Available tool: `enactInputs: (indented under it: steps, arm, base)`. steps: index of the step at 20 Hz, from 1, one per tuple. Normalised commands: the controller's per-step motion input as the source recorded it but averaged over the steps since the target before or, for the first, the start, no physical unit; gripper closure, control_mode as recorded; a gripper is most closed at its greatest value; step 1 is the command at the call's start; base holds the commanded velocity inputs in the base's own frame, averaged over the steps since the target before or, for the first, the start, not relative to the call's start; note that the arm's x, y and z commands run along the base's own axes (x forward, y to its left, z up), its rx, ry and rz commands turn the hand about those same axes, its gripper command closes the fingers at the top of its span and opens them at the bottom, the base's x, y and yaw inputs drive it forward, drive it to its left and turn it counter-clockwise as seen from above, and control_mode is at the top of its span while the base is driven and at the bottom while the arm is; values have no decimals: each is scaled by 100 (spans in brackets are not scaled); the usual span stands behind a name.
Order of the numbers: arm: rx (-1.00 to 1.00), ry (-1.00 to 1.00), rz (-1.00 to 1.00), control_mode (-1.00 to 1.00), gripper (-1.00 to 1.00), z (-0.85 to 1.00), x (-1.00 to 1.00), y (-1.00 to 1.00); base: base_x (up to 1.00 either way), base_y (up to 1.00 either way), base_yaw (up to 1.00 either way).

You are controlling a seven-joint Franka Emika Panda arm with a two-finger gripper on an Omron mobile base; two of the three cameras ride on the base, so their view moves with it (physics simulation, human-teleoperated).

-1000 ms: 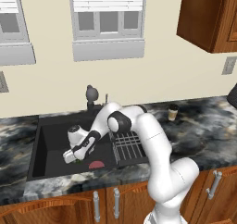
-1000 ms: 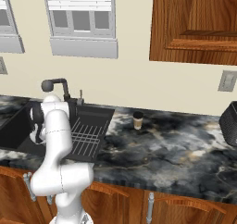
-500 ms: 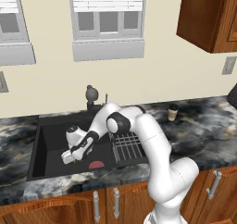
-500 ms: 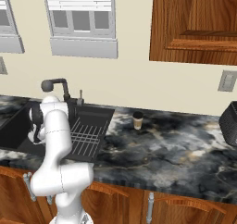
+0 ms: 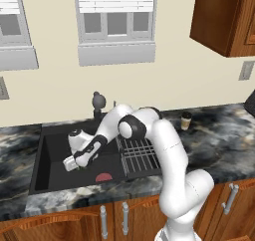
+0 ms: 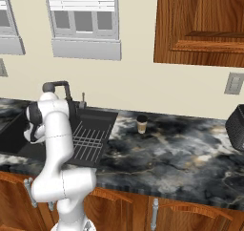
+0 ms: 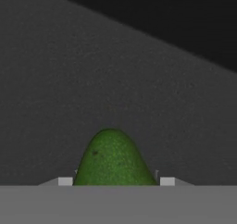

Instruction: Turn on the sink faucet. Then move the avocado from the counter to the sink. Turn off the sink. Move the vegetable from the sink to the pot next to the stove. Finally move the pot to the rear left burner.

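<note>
Your marble counter [image 5: 219, 135] runs the width of the scene under the window [image 5: 115, 23], with wooden cabinets [image 6: 200, 25] on the wall to the right and wooden doors below. Set into the counter at the left is the black sink [image 5: 52, 158], its basin dark and its drying rack [image 5: 139, 153] lying along the right side. In the left base view the white arm [image 5: 164, 150] rises from the near right, bends over the rack and reaches down and left into the basin. The dark faucet [image 5: 98, 101] stands at the far rim of the sink, just behind the arm's elbow. A red disc [image 5: 103, 177] lies on the sink floor near the front wall. A small cup [image 5: 186, 120] stands on the counter to the right of the sink, well apart from the arm.

The gripper [image 5: 74, 161] sits low inside the basin, close to the sink floor. In the hand view you see the green avocado [image 7: 113, 160] right between the two finger tips [image 7: 65, 181], over the grey sink floor. The jaws are clasped around the avocado.
</note>
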Motion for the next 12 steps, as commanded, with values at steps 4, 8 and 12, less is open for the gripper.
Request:
enactInputs:
  steps: [4,8,12]
  arm:
    - [0,0,-4,-100,100,69,-14,12]
    - [-1,0,-4,-100,100,76,-11,22]
    - [-3,0,-3,-100,100,75,-12,24]
  base:
    - [0,0,0]
    - [0,0,0]
    - [0,0,0]
